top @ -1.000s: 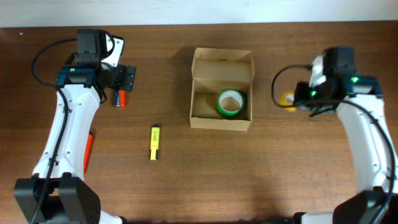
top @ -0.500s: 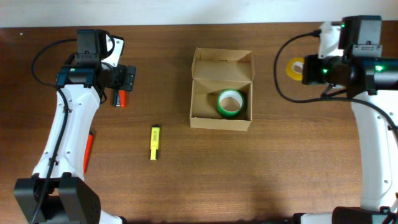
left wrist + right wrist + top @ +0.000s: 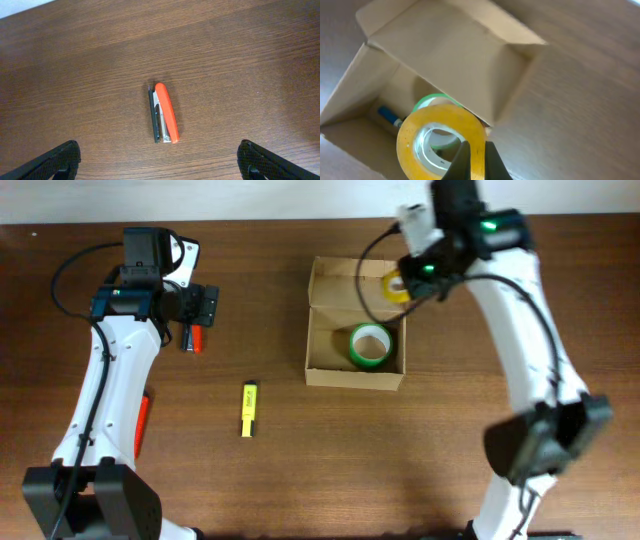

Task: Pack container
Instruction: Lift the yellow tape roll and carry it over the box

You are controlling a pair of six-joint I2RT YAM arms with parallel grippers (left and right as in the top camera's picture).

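My right gripper (image 3: 476, 159) is pinching the rim of a yellow tape roll (image 3: 455, 117), holding it in the air above the back right corner of the open cardboard box (image 3: 355, 377). The box sits mid-table (image 3: 450, 460) with its flap lid (image 3: 358, 283) folded back and a green tape roll (image 3: 371, 345) lying inside. My left gripper (image 3: 160, 156) is spread wide and empty, hovering over a red stapler (image 3: 165, 120) lying flat, well apart from the box.
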